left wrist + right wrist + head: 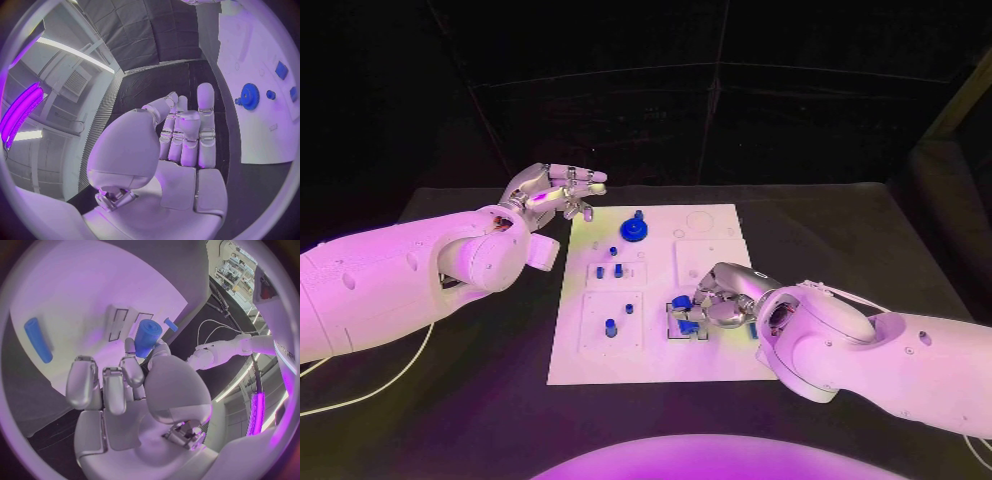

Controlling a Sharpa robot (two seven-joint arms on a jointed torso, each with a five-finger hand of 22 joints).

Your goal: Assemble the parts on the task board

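**A:** Nearest you, at about 5 o'clock from the board's centre: your right hand sits over the near right part of the task board. What's it carrying?

**B:** A short blue cylinder, pinched between the thumb and a fingertip, other fingers loosely curled beside it. The right wrist view shows it best. It lies roughly level, side toward the board.

**A:** So which step are you on?

**B:** My reading: an insertion. The part is in hand and held above the board, not yet seated. I can't tell which hole it's meant for; the hand covers that patch in the head view.

**A:** What does the next move call for?

**B:** Turn the cylinder square to the board, line it over its seat, then lower it slowly. A tilt would likely jam it at the lip.

**A:** Further out?

**B:** Around the board's middle, small blue pegs stand in their plates. At 12 o'clock, near the far edge, a blue gear sits on the board.

**A:** And your left hand?

**B:** At 11 o'clock, just off the board's far left corner. Fingers extended, slightly apart, holding nothing. It's well apart from the work; leave it there.
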